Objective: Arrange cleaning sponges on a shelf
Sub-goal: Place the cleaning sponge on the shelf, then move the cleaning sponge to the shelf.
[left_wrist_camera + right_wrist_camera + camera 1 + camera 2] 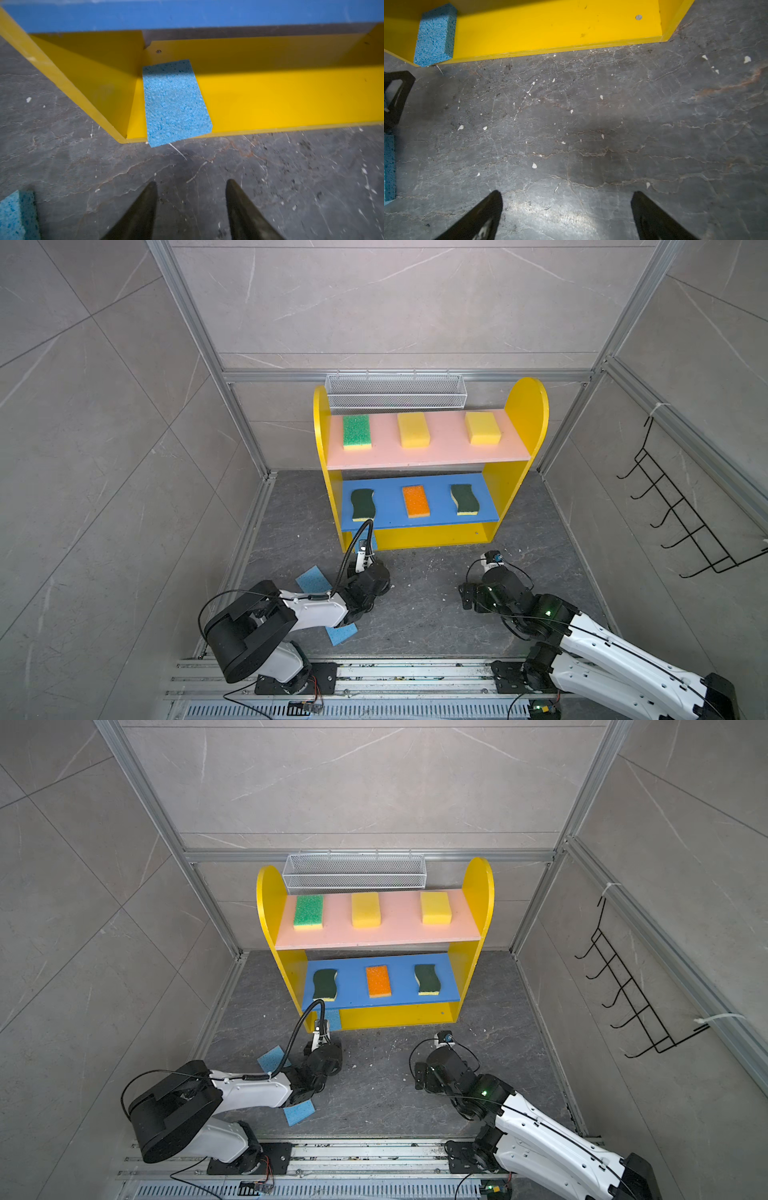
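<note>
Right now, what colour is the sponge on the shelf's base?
Light blue sponge, best in left wrist view.

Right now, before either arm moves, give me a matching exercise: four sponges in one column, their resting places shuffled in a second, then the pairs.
Sponges
1. green-topped sponge
2. orange-topped sponge
3. farthest light-blue sponge
4. nearest light-blue sponge, by the arm bases

Places
A. floor
B. yellow base
C. pink upper board
D. blue lower board

Pairs: 1-C, 2-D, 3-B, 4-A
</note>
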`<action>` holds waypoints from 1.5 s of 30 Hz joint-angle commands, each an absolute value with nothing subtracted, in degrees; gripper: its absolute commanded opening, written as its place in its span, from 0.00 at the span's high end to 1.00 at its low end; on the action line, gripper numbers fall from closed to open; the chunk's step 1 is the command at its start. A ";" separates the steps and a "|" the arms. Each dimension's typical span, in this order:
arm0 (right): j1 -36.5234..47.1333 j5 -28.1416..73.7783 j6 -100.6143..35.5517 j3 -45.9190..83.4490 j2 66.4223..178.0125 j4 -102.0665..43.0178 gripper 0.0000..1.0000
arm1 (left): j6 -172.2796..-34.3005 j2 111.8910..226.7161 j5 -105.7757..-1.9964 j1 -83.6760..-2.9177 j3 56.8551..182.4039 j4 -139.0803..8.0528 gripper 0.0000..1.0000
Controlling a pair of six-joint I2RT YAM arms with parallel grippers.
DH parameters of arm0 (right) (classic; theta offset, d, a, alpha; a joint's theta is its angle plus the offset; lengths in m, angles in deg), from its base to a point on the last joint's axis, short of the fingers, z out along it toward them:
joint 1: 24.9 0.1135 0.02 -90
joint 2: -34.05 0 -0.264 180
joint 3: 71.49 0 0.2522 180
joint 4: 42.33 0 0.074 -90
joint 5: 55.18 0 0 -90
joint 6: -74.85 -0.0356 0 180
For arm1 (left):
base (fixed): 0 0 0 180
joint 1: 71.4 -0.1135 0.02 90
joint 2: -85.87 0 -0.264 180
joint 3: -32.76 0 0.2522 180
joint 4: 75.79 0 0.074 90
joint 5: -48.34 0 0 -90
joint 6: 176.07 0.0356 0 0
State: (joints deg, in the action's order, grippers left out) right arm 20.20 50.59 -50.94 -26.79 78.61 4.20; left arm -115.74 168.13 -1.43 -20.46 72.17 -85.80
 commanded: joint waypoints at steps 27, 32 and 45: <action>22.99 31.92 -52.75 -26.94 102.01 -28.66 0.64 | -129.03 133.12 -17.88 -30.24 68.77 -55.10 0.93; 26.51 32.47 -55.25 -22.62 111.64 -33.90 0.68 | -128.35 130.32 -18.20 -31.13 70.60 -48.82 0.93; 30.23 34.61 -68.88 -14.64 130.10 -53.89 0.85 | -126.48 126.12 -26.94 -41.02 72.83 -42.77 0.94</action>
